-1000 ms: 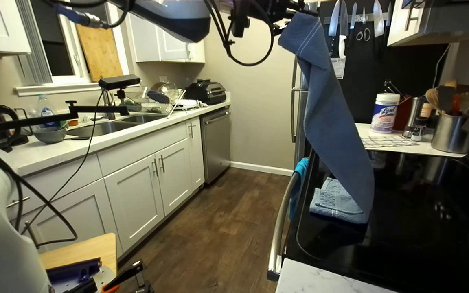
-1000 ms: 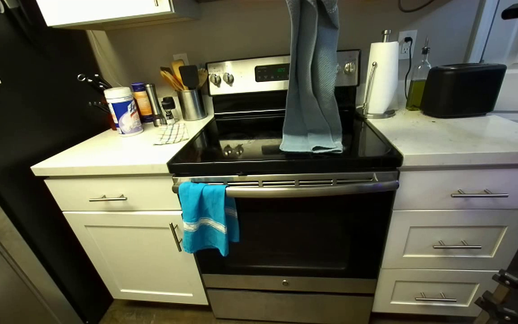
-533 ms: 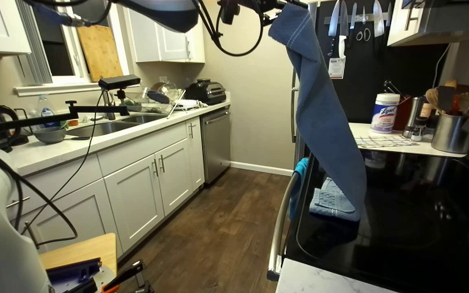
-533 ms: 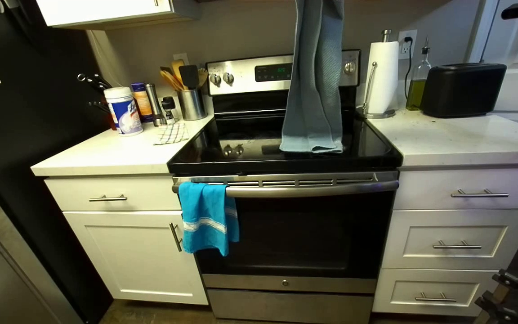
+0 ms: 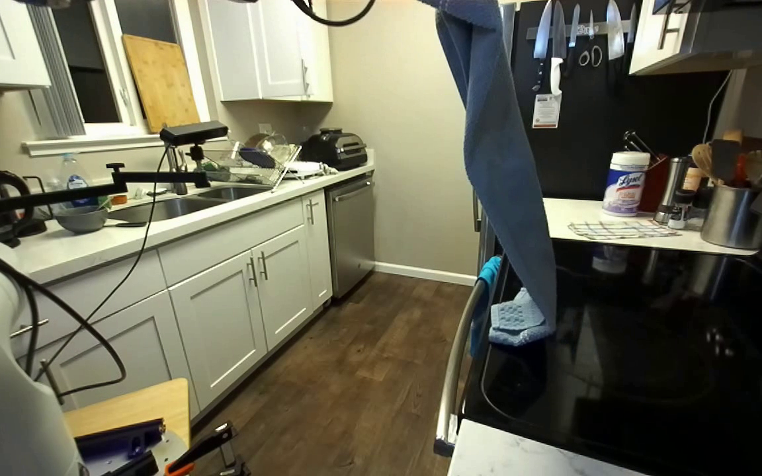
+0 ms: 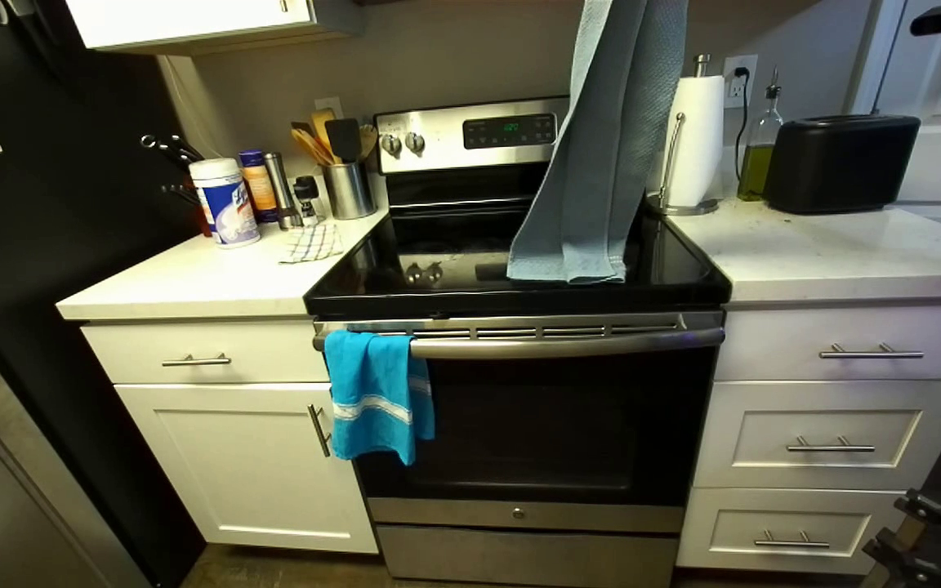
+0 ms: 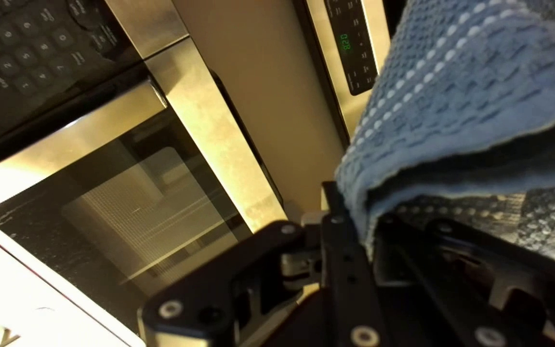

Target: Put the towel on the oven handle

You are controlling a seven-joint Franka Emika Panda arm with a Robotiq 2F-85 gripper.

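Note:
The blue-grey towel [image 5: 501,152] hangs as a long strip in both exterior views, its top cut off by the frame's upper edge. Its lower end rests folded on the black cooktop, close behind the front edge. Seen from the front, the towel [image 6: 601,155] leans, with its upper part further right than its bottom. In the wrist view my gripper [image 7: 362,217] is shut on a corner of the towel [image 7: 470,82]; both exterior views leave the gripper out. The oven handle [image 6: 552,349] runs below the cooktop's front edge, and no part of the blue-grey towel lies over it.
A bright blue cloth [image 6: 376,400] hangs over the handle's left end. A paper towel roll [image 6: 695,139], an oil bottle [image 6: 759,155] and a black toaster [image 6: 842,163] stand right of the stove. The microwave [image 7: 152,207] is close to the gripper.
My gripper has gone up out of the exterior view. The towel's upper part has swung right as seen from the front, and its folded lower end has slid nearer the cooktop's front edge.

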